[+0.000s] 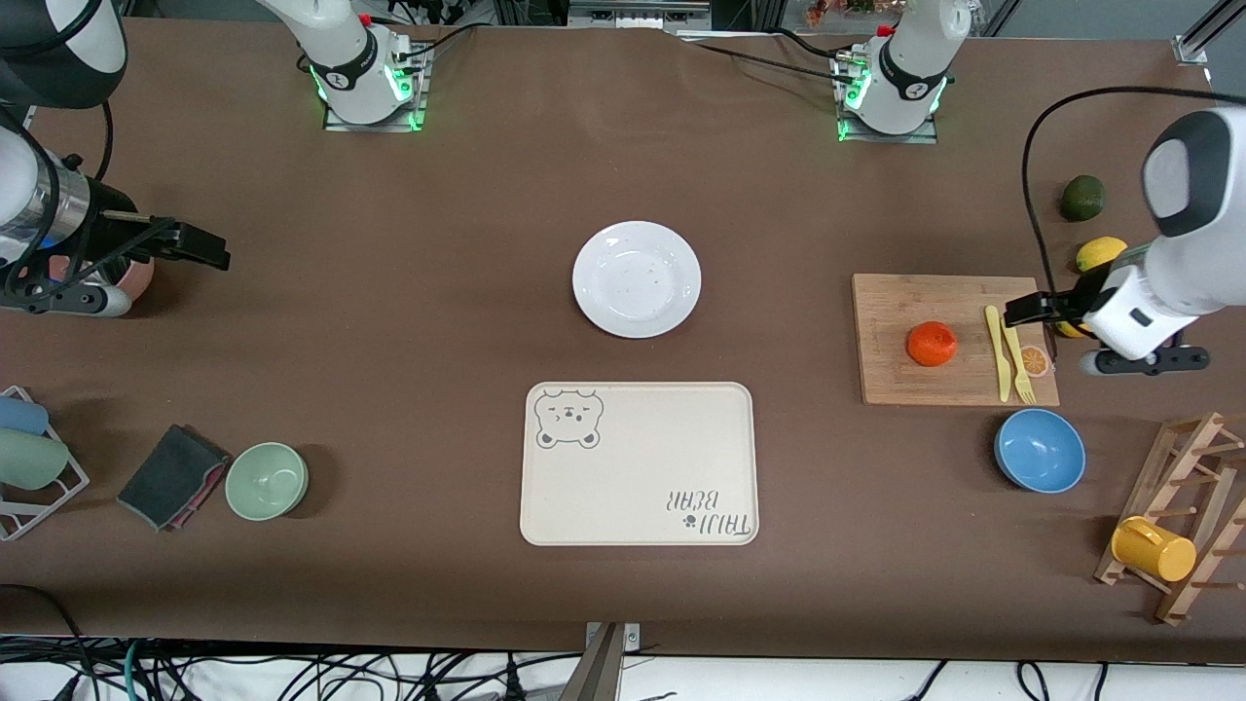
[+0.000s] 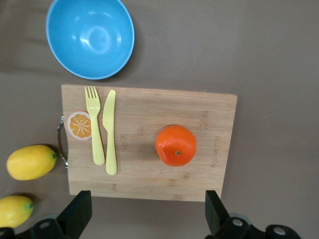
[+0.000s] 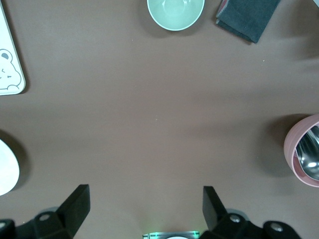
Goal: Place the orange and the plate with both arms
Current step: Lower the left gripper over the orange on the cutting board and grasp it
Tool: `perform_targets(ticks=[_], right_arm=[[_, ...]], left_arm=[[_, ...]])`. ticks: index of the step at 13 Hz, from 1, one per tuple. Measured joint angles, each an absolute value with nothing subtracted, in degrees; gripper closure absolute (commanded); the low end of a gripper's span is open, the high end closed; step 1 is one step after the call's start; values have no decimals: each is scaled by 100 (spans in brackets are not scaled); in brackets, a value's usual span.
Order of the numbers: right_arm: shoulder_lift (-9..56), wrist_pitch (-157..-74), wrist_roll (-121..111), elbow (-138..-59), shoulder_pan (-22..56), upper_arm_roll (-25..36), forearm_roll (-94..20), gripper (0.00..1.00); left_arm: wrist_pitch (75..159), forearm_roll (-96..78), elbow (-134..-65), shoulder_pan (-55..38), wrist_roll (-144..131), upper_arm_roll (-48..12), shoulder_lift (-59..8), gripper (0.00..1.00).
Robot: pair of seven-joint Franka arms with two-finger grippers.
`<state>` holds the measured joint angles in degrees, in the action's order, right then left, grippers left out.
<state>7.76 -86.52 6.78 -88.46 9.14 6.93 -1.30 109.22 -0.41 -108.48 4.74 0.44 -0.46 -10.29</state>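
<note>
Partly cropped plate (image 3: 6,167), orange (image 2: 175,145) fully visible

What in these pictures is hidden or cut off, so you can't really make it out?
- Pink bowl: cut by the right wrist view's edge; in the front view the right arm covers it.
- Second lemon: mostly hidden by the left pincer in the front view.
- Plate: only a sliver shows in the right wrist view.
- Rack with cups: cut by the front view's edge.
- Right pincer: open, empty, over bare table.
</note>
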Motion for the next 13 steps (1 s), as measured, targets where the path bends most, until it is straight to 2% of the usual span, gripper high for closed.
perform_targets(ticks=[3, 6, 9, 13], right_arm=[[773, -8628, 681, -8846, 912, 699, -130, 0], [772, -8617, 684, -8846, 911, 701, -130, 0], [771, -8614, 687, -8846, 911, 701, -129, 0], [771, -8613, 689, -8846, 911, 701, -130, 0]], left_arm=[[12129, -41, -11847, 473, 44, -49, -1048, 0], [12879, -41, -12503, 472, 44, -56, -1092, 0], [13518, -53, -12803, 450, 42, -85, -1267, 0], [13748, -350, -12834, 356, 31, -181, -1511, 0]])
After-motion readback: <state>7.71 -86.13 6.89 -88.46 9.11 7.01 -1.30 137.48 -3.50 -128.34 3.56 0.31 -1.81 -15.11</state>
